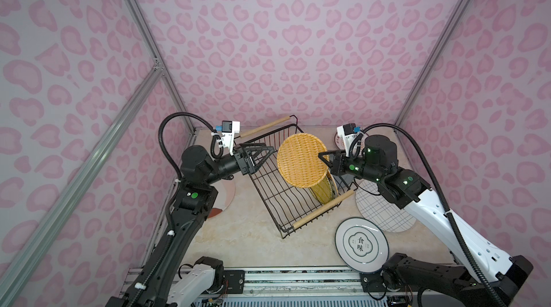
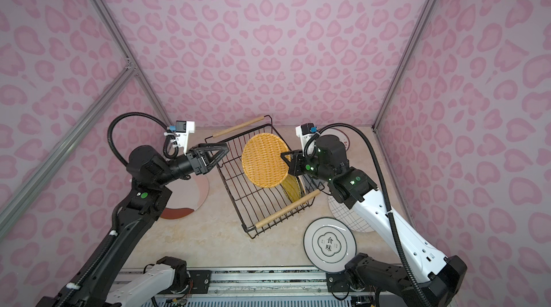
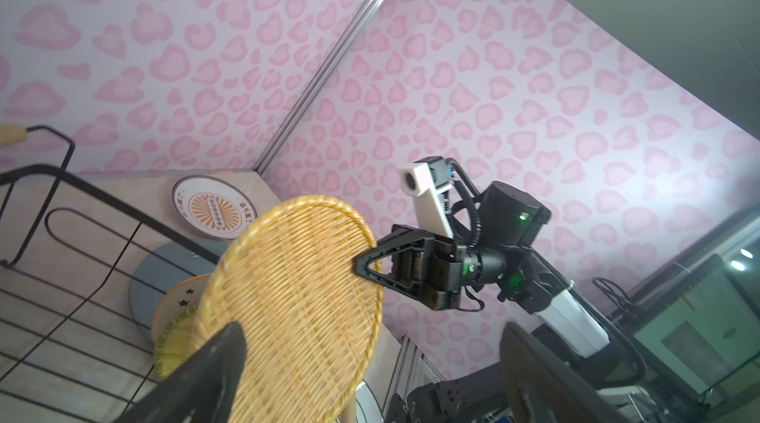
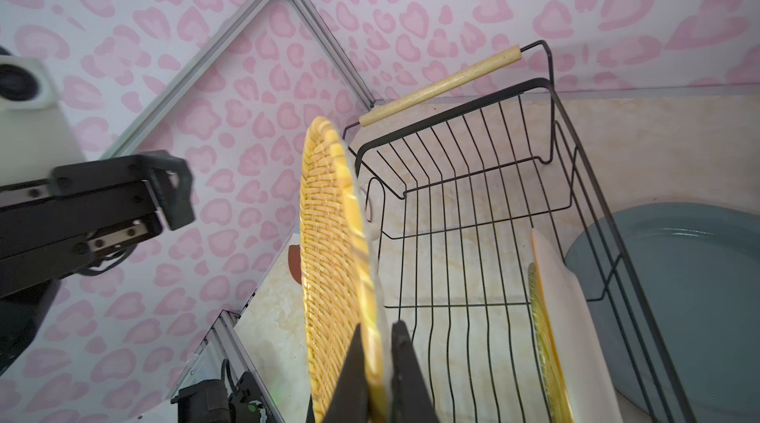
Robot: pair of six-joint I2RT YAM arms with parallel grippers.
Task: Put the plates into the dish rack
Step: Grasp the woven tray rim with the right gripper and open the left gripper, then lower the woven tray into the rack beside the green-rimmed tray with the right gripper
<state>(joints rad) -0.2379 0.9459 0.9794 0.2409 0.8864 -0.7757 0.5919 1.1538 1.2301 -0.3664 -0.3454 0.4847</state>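
Note:
A yellow woven plate hangs upright over the black wire dish rack. My right gripper is shut on its right rim, and the right wrist view shows the rim pinched between both fingers. My left gripper stands open at the plate's left rim, fingers wide apart and gripping nothing. At the rack's right end a second woven plate stands upright against a white plate with stars.
On the table right of the rack lie a grey-blue plate, an orange sunburst plate, a grid-lined plate and a plate with Chinese characters. A pink and brown plate lies under the left arm.

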